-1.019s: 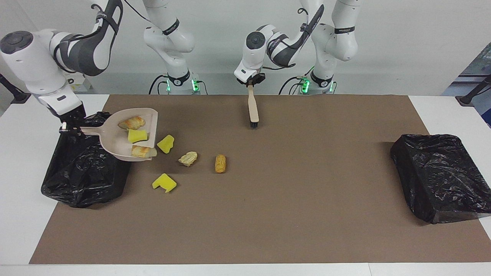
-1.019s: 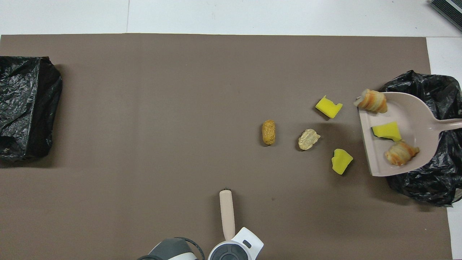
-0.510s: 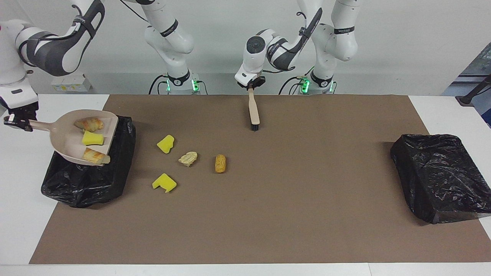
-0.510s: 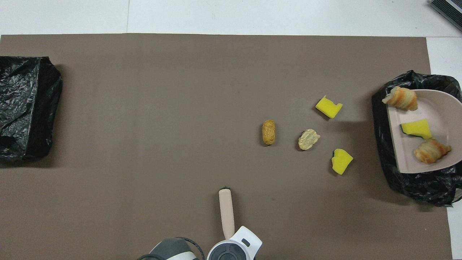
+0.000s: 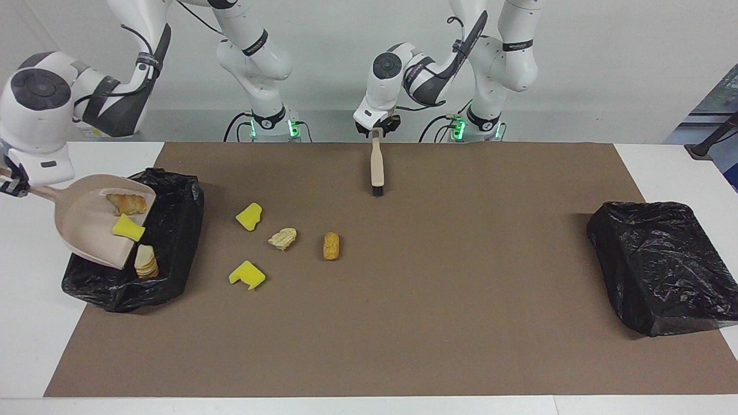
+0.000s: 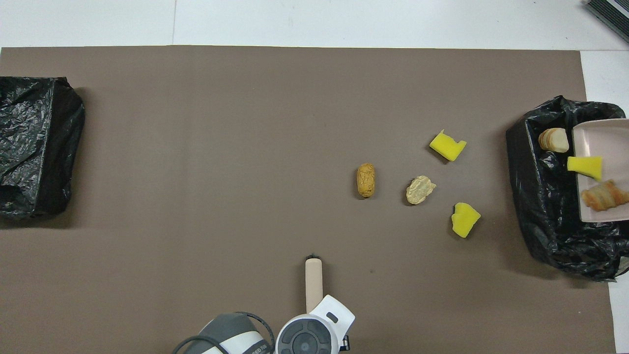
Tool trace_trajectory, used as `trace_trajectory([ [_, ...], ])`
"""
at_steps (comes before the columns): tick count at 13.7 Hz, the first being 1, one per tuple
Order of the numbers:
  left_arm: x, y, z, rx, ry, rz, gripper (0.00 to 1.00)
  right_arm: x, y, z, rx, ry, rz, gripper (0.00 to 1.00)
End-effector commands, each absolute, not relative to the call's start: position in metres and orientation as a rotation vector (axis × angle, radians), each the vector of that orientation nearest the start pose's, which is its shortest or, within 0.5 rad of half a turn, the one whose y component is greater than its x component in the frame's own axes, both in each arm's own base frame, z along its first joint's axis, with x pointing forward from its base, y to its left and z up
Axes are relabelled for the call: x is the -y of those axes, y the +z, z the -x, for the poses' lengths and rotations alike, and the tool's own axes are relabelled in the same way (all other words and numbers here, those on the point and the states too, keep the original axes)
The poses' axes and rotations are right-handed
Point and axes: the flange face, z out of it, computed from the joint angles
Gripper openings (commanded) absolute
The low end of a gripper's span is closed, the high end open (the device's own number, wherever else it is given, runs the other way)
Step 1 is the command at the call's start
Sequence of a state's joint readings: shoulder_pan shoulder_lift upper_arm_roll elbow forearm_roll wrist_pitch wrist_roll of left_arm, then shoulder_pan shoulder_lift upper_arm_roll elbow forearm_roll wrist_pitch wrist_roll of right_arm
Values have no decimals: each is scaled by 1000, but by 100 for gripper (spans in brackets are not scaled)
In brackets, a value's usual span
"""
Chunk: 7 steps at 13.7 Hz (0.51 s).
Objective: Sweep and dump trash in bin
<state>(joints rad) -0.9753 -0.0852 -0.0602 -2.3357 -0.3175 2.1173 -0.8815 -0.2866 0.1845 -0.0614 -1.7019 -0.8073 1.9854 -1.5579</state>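
Dustpan (image 5: 92, 227) tilted over crinkled black bin (image 5: 173, 242); pastry (image 5: 146, 262) fallen in

This is a robotics lab set up for a staged test, not a home or a kitchen. Two white Franka arms (image 5: 253, 52) (image 5: 501, 57) stand on fixed bases with green status lights at the top centre of the facing view, cables trailing from them against a bare pale wall. The white table (image 5: 29, 323) carries a plain brown mat (image 5: 403, 323) as a work surface. On it lie props rather than real rubbish: clean yellow sponge chunks (image 5: 248, 216) and bread pieces (image 5: 331, 245), with two boxes lined in black plastic (image 5: 663, 265) (image 5: 173, 230) at either end. Some dark equipment shows at the right edge.
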Motion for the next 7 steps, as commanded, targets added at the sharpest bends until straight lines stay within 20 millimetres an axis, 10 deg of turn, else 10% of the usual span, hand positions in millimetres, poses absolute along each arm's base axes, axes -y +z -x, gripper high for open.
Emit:
trace_trajectory([
  [1,404,390,-275,4,339,3135,100,252,514,-577,-1715,-833,-1752,0],
  [7,308,463,-423,-119,47,3193,100,262,579,-561,-1773,-848,-1639,0],
])
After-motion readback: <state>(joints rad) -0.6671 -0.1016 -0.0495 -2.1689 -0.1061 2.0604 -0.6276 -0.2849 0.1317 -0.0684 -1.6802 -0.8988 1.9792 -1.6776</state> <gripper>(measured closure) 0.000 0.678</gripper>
